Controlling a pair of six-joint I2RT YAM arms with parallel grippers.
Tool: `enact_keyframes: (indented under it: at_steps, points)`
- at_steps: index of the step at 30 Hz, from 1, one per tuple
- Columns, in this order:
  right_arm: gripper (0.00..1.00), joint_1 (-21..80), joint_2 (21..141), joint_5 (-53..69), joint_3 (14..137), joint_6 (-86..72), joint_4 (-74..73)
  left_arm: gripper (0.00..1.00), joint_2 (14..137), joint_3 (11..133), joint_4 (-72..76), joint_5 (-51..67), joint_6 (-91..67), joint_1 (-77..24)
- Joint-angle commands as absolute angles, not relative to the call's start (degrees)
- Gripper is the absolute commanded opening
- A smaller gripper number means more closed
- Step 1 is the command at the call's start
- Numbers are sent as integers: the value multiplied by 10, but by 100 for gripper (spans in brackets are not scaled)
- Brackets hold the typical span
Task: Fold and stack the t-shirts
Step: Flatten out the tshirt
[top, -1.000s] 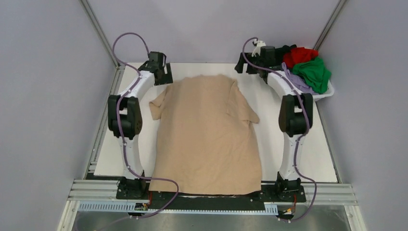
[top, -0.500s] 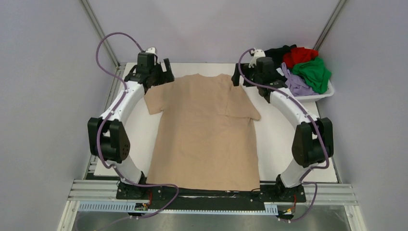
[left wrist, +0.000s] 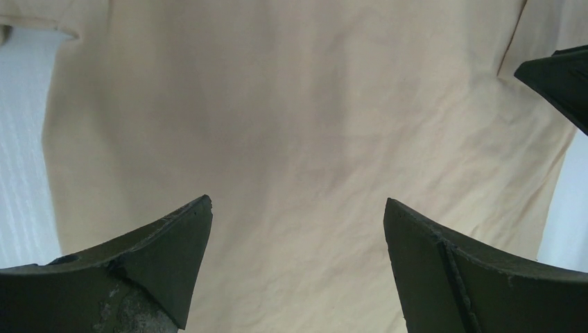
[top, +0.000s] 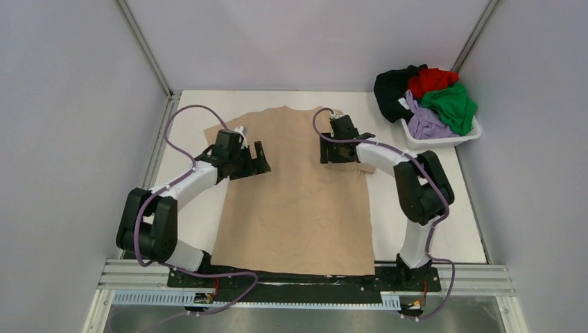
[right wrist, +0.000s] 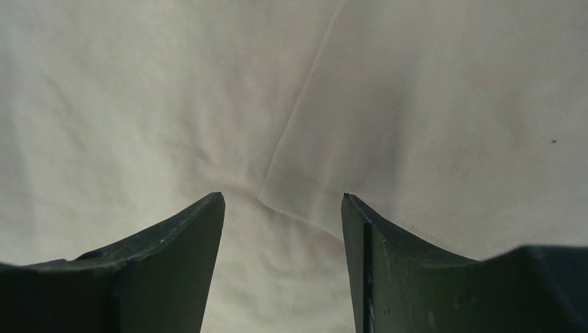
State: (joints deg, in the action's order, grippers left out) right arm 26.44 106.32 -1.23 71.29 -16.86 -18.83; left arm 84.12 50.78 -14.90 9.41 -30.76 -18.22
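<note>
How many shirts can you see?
5. Tan shirt spread on the table; black shirt, red shirt, green shirt, lavender shirt heaped in the basket. More may hide underneath.

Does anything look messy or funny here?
A little. The tan shirt lies flat, but its bottom hem reaches past the near edge of the table. In the white basket at the far right corner, the other shirts sit in a crumpled heap, the black one drooping over the rim.

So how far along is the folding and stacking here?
Done: tan t-shirt spread flat on the table. In hand: left pincer and right pincer, both open, sit over its chest, gripping nothing. Left: every fold, plus the black, red, green and lavender shirts in the basket.
</note>
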Motion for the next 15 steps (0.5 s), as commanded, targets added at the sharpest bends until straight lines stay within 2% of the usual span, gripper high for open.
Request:
enact_keyframes:
  at_steps: [1, 11, 15]
  points:
    - [59, 261, 1099, -35, 758, -199, -208, 100, 825, 480, -79, 133, -327, -179]
    - [47, 269, 1141, -87, 782, -216, -233, 100, 854, 443, -97, 94, -319, -179]
    - [46, 270, 1151, -99, 790, -215, -244, 100, 864, 435, -108, 82, -319, -179]
